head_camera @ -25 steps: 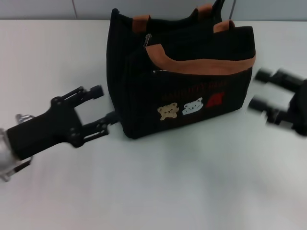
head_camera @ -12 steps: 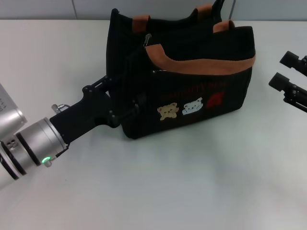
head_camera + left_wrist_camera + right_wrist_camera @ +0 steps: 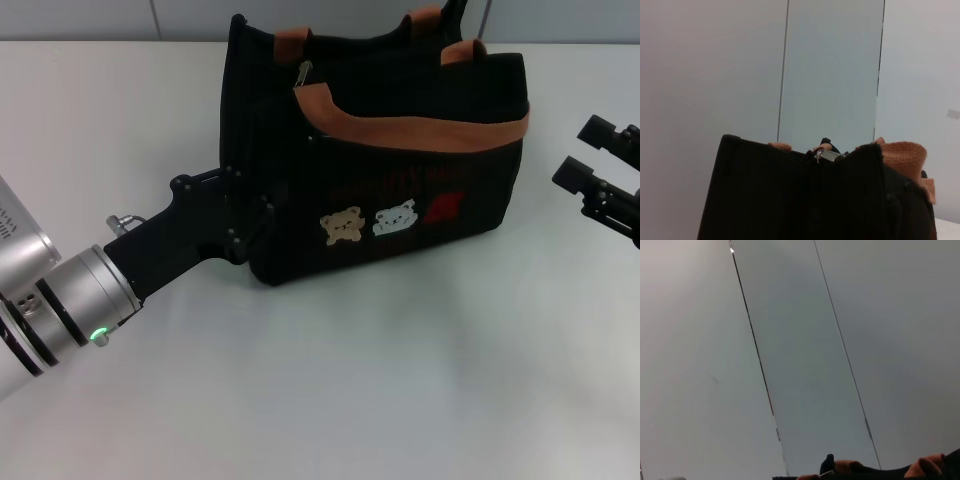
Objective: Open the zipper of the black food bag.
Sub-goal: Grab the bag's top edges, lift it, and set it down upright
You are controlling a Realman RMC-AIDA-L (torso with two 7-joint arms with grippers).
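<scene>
The black food bag [image 3: 400, 150] stands upright on the white table, with orange-brown trim, bear patches and a red patch on its front. Its zipper runs along the top between the handles, and the small silvery pull [image 3: 303, 72] lies at the bag's left end. My left gripper [image 3: 246, 192] is at that left end, low down, with its fingers pinched on the fabric of the corner. The left wrist view looks up the bag's end wall [image 3: 790, 200] to the pull [image 3: 827, 155]. My right gripper [image 3: 588, 153] hangs open to the right of the bag, clear of it.
A white tabletop [image 3: 350, 380] stretches in front of the bag. A pale wall with panel seams [image 3: 755, 340] rises behind it. The bag's two handles [image 3: 440, 20] stand up at the back.
My left gripper's fingers have drawn together on the bag's left corner, and the bag has shifted slightly to the left. The right gripper has edged a little toward the bag.
</scene>
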